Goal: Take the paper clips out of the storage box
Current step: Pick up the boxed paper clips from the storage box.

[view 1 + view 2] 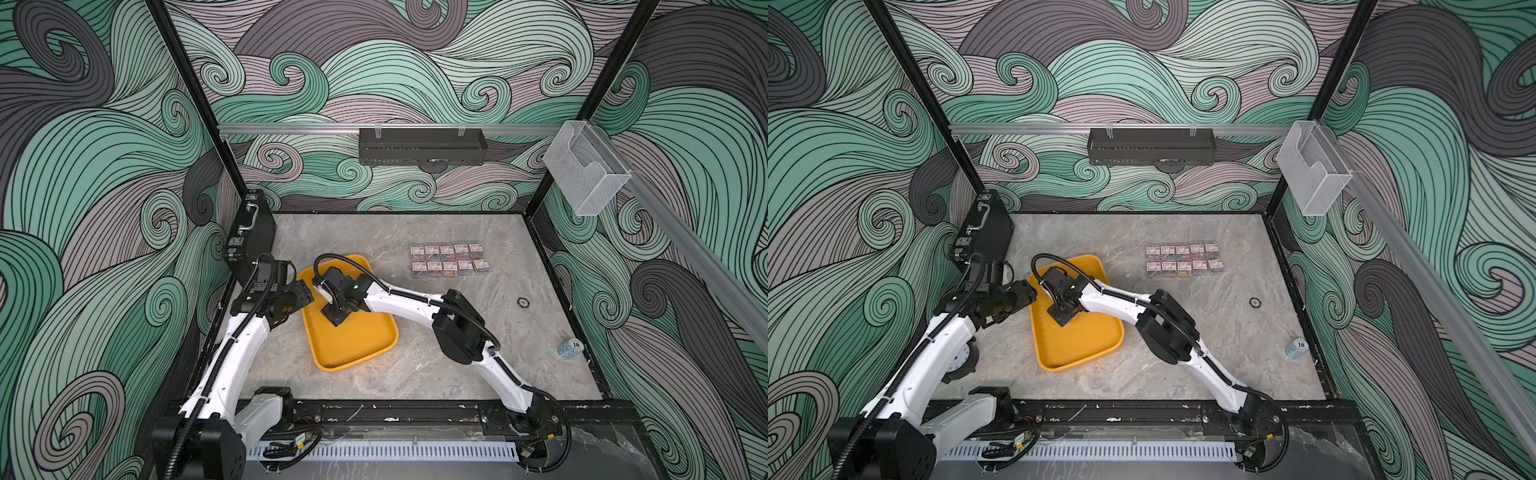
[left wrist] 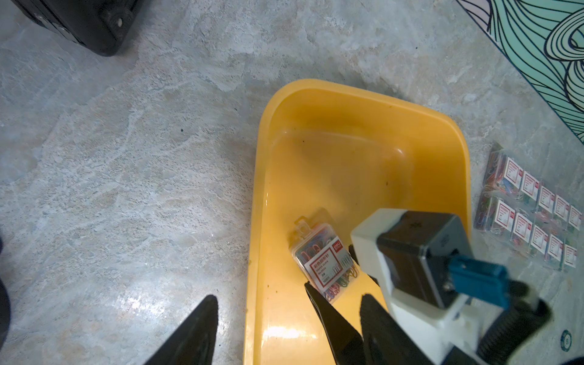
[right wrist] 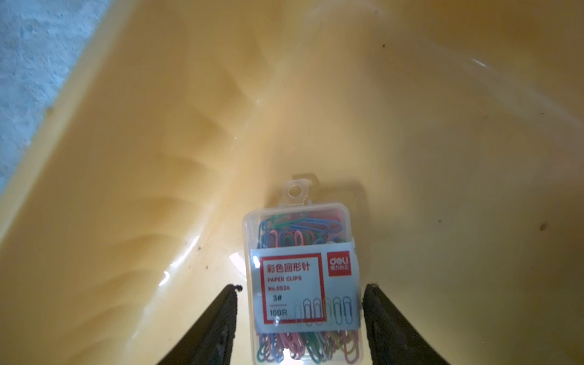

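Note:
The yellow-orange storage box (image 1: 357, 345) (image 1: 1084, 345) lies on the left part of the table. One clear box of paper clips (image 3: 303, 252) (image 2: 319, 259) with a white-and-red label lies flat inside it, hidden under the arm in both top views. My right gripper (image 3: 300, 289) (image 1: 332, 320) is down in the storage box, open, with its fingers close on either side of that box. A thin gap shows at one finger. My left gripper (image 2: 284, 297) (image 1: 309, 293) is open over the storage box's left rim (image 2: 252, 316). Several more boxes of paper clips (image 1: 449, 259) (image 1: 1183, 259) (image 2: 534, 215) stand in two rows on the table.
A black briefcase (image 1: 249, 232) leans at the back left. A black rack (image 1: 422, 145) and a clear holder (image 1: 582, 170) hang on the walls. A small dark ring (image 1: 523, 302) and a blue-white chip stack (image 1: 571, 347) lie at the right.

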